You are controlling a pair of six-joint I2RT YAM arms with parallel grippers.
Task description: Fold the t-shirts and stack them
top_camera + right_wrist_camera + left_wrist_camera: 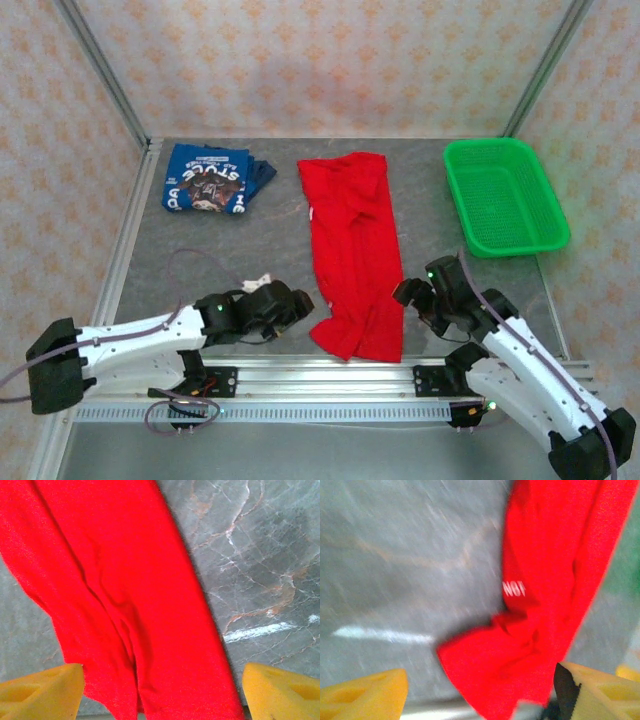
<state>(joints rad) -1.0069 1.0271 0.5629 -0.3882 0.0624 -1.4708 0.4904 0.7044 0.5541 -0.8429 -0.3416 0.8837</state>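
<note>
Plainly, left fingers and right fingers stand spread (nothing gripped) flanking the red t-shirt.

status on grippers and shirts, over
Left gripper, right gripper open, empty, either side of red tee. Lies in long strip, near end rumpled; blue tee folded, far left. Nothing in the way.

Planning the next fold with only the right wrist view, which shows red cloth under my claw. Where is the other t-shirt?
Observer: The blue t-shirt lies folded at the far left of the table, apart from the red t-shirt.
Operator: And the basket?
Observer: The green basket sits at the far right, not touching the red t-shirt.
Operator: Where is the left claw?
Observer: The left claw is open beside the red t-shirt's near left edge.
</note>
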